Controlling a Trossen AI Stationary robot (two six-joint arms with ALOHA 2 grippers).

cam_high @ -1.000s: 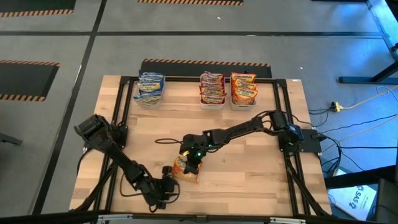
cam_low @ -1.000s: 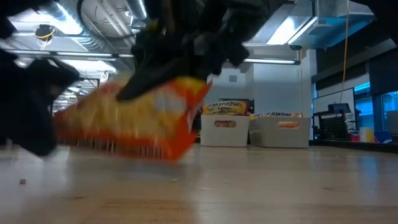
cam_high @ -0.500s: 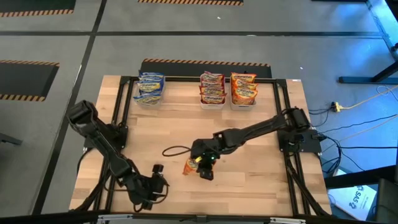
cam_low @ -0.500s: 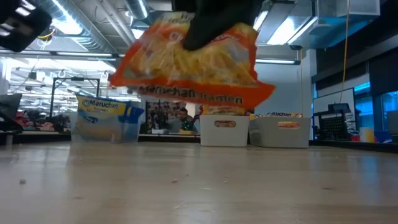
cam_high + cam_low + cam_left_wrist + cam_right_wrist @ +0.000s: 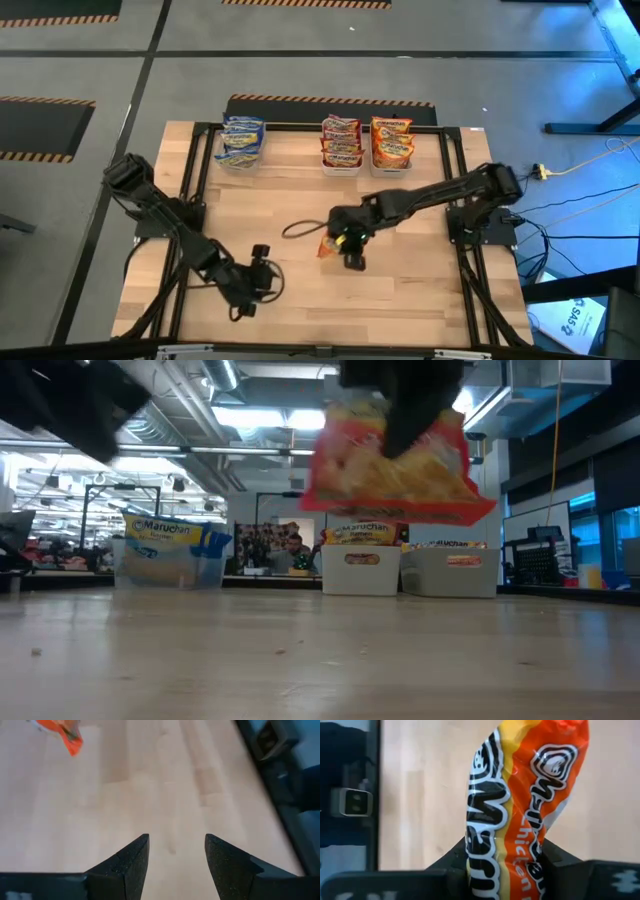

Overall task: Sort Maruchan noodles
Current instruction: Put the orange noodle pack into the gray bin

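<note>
At the near side of the counter (image 5: 400,290) the left tool (image 5: 262,272) hangs low over bare wood with its two fingers apart and nothing between them, as its own wrist view shows. One second ago it was just beside the orange packet near the front edge; now it has drawn back toward its own side and is well apart from it, so I judge that the left arm has finished its part and only waits.

A little farther in, about the middle of the counter, the right tool (image 5: 350,246) is clamped on one orange-yellow noodle packet (image 5: 329,247). In the right wrist view the packet (image 5: 520,795) stands up between the two dark fingers, bent and crinkled. In the low view the packet (image 5: 395,460) hangs clear above the wood. A second ago it was lower, tilted and close to the front; since then it has been lifted and carried toward the right and toward the back.

At the far edge stand three bins: the bin with blue-white packets (image 5: 242,143) on the left, the bin with red packets (image 5: 341,144), and next to it the bin with orange packets (image 5: 391,142). I see no other loose packet on the counter, so this may be the last one. The next move is probably to bring it over the orange bin; the soft packet could catch on the rim
</note>
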